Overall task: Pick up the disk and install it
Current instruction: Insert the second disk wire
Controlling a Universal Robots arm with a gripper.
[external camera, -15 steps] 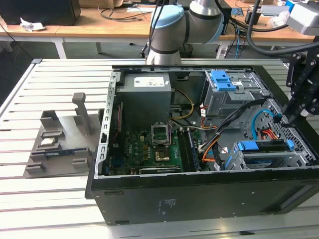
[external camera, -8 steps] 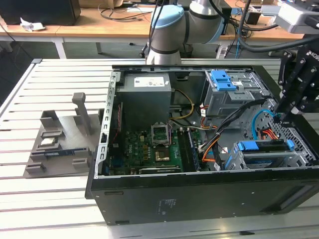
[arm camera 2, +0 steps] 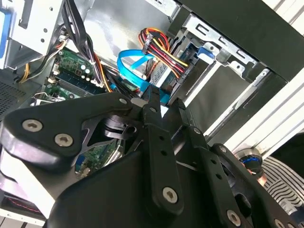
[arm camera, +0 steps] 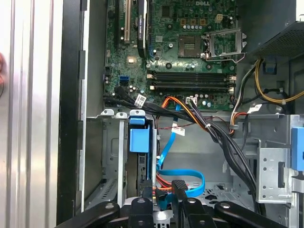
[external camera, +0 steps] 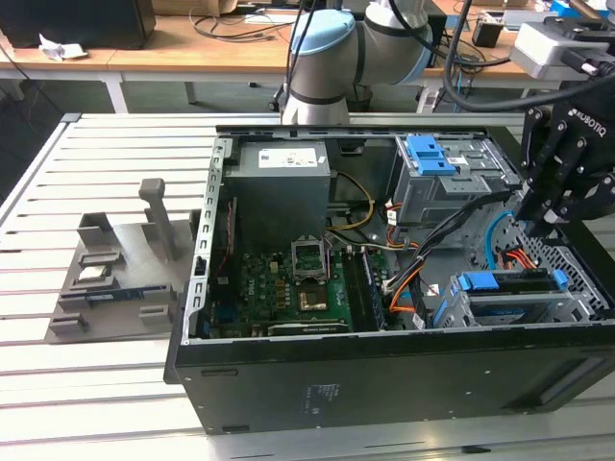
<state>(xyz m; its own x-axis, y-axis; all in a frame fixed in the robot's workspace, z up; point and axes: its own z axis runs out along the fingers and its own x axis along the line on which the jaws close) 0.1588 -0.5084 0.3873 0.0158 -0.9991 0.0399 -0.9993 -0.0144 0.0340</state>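
The disk [external camera: 514,281] stands on edge in the drive cage [external camera: 577,303] at the corner of the open computer case on the exterior view's right. Its dark side and blue rail face up. In the first wrist view the disk's blue rail [arm camera: 138,140] shows in the cage slot. My black gripper [external camera: 550,229] hangs just above and behind that cage, over the blue and orange cables. Its fingers are partly open with nothing between them in both wrist views [arm camera 2: 159,102] [arm camera: 179,186].
The case lies open on a slatted metal table [external camera: 96,384]. Inside are the motherboard [external camera: 307,279], a grey power-supply box [external camera: 283,158], and an upper cage with a blue caddy [external camera: 432,154]. A looped blue cable [arm camera: 183,175] lies under the gripper. A grey fixture [external camera: 115,259] stands at the exterior view's left.
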